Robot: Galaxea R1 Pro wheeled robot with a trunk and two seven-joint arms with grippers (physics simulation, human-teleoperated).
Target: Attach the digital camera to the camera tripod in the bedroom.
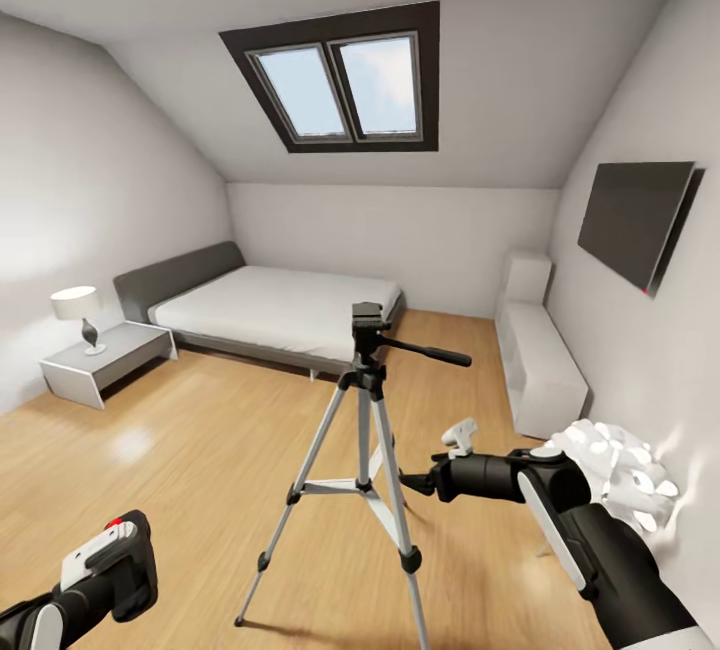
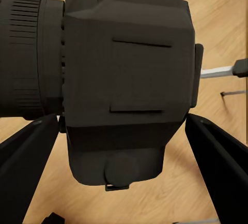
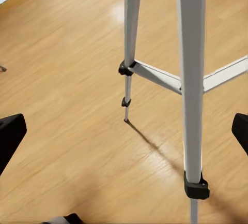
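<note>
The camera tripod [image 1: 366, 430] stands upright on the wood floor mid-room, silver legs spread, black head [image 1: 367, 319] bare, pan handle [image 1: 430, 352] pointing right. In the right wrist view its legs [image 3: 188, 79] rise close ahead. My right gripper [image 1: 425, 478] hovers just right of the legs at mid-height, open, its fingers [image 3: 10, 137] wide apart with nothing between them. The black digital camera [image 1: 135, 555], red button on top, sits at the lower left in my left gripper [image 1: 105, 568]. Up close, the camera body [image 2: 126, 79] is clamped between the fingers [image 2: 26, 167].
A grey bed [image 1: 275, 310] and a nightstand [image 1: 105, 358] with a lamp stand at the back left. A white low cabinet [image 1: 545, 370] and a wall screen [image 1: 632, 220] line the right wall. A white spiky ball lamp [image 1: 620, 470] sits beside my right forearm.
</note>
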